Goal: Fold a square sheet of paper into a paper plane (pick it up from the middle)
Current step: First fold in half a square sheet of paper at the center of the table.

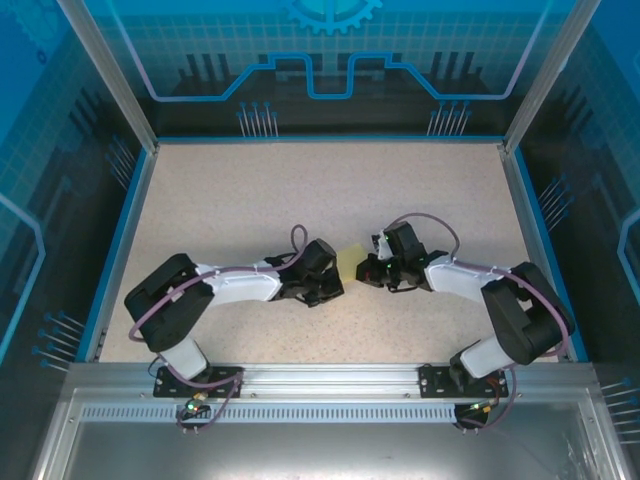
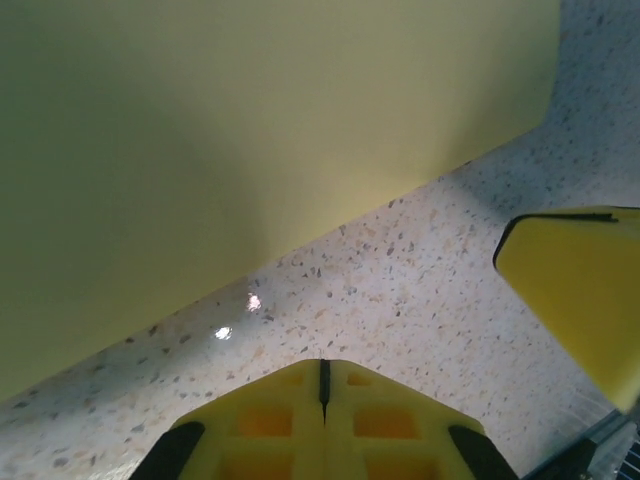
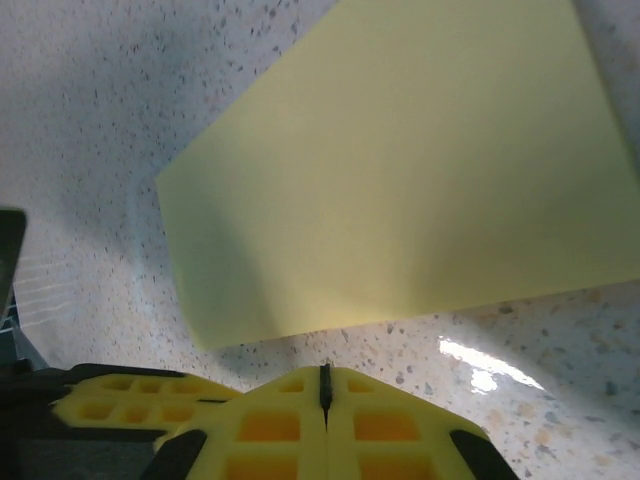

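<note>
Left gripper (image 2: 323,372): yellow fingers clenched together, nothing between them, tips just short of the sheet's edge, bare table in the gap. Pale-yellow, partly folded sheet of thin paper (image 1: 350,262): lies on the speckled beige tabletop (image 1: 250,190), mid-table, between both grippers. Right gripper (image 3: 323,372): also clenched on nothing, tips just beside the sheet's edge, not touching.

Counted: 1 sheet of paper (image 1: 351,264); 2 grippers, left gripper (image 2: 323,385) plus right gripper (image 3: 324,385); 1 table (image 1: 300,190).
</note>
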Tool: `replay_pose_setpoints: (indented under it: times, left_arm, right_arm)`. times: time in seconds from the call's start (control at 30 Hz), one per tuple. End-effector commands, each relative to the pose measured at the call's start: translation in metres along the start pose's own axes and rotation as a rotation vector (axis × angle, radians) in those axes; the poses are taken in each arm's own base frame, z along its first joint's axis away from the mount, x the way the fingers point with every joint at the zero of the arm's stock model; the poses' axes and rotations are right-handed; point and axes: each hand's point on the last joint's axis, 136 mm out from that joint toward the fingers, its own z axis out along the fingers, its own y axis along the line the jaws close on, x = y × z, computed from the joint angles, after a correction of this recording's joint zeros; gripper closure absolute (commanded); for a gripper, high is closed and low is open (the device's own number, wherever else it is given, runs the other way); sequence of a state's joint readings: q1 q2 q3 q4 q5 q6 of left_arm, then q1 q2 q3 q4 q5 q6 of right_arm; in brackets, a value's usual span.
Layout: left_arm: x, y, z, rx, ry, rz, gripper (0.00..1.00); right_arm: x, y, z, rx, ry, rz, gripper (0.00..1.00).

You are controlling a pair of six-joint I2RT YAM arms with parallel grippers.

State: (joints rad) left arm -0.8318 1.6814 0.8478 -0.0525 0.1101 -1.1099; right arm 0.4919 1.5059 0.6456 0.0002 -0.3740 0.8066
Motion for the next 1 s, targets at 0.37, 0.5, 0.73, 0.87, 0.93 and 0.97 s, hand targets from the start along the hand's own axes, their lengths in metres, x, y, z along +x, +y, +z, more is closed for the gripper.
replay_pose_setpoints:
  times: [0.37,0.5,0.73,0.87,0.93,0.97]
  left_arm:
    - [-0.03,0.007,0.002,-0.049,-0.12,-0.043,1.0]
    - [-0.035,0.015,0.001,-0.035,-0.137,-0.079,1.0]
    - [-0.032,0.02,0.008,-0.035,-0.107,-0.09,1.0]
    - [-0.034,0.033,0.009,-0.079,-0.117,-0.085,1.0]
    - [-0.033,0.036,0.012,-0.084,-0.109,-0.085,1.0]
    - [-0.031,0.038,0.014,-0.087,-0.102,-0.089,1.0]
  right_arm:
    - [-0.01,0.035,0.039,-0.115,0.045,-0.05,1.0]
    - [-0.006,0.026,0.039,-0.089,0.05,-0.032,1.0]
    - [0.008,0.006,0.046,-0.05,0.089,0.014,1.0]
    - [0.009,0.001,0.05,-0.042,0.095,0.023,1.0]
    - [0.008,-0.001,0.052,-0.04,0.093,0.026,1.0]
    - [0.008,-0.003,0.053,-0.036,0.095,0.029,1.0]
